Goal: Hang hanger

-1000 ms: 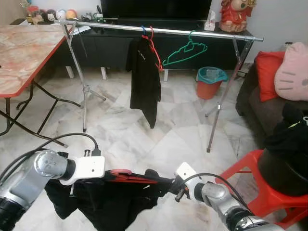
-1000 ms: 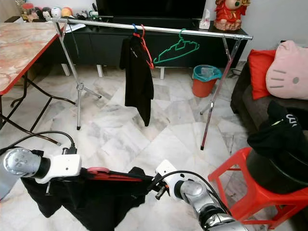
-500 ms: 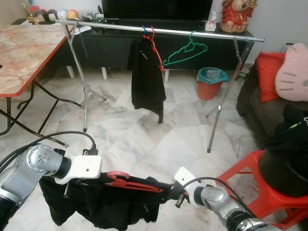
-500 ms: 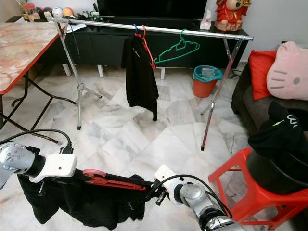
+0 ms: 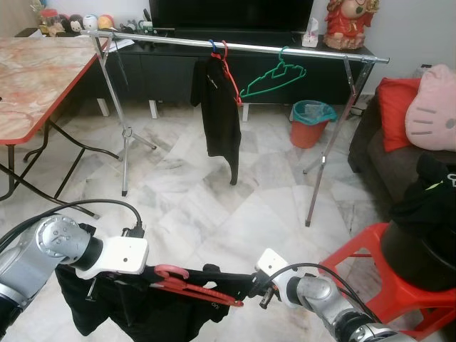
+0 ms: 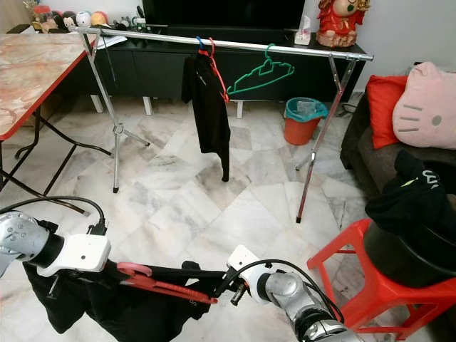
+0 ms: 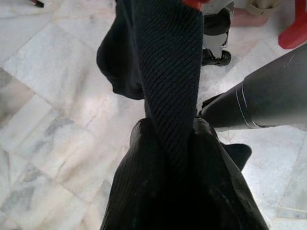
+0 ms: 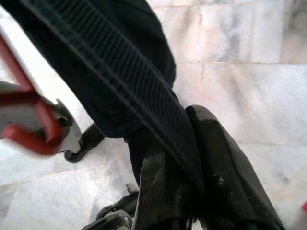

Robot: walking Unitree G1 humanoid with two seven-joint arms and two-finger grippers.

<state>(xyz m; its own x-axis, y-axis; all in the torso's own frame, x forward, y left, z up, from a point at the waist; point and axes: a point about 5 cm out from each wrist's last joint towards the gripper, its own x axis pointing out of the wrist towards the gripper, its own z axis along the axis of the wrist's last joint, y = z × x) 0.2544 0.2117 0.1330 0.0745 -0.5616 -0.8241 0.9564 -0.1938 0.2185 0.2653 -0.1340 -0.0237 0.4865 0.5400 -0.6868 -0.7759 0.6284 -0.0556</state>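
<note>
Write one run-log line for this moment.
left claw: shut on black garment | right claw: shut on black garment | red hanger: in garment | rail: ahead

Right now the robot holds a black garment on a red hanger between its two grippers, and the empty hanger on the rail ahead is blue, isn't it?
Not quite: the left eye view shows the empty hanger on the rail is green, not blue. The rest holds: black garment on a red hanger between the left gripper and right gripper.
</note>
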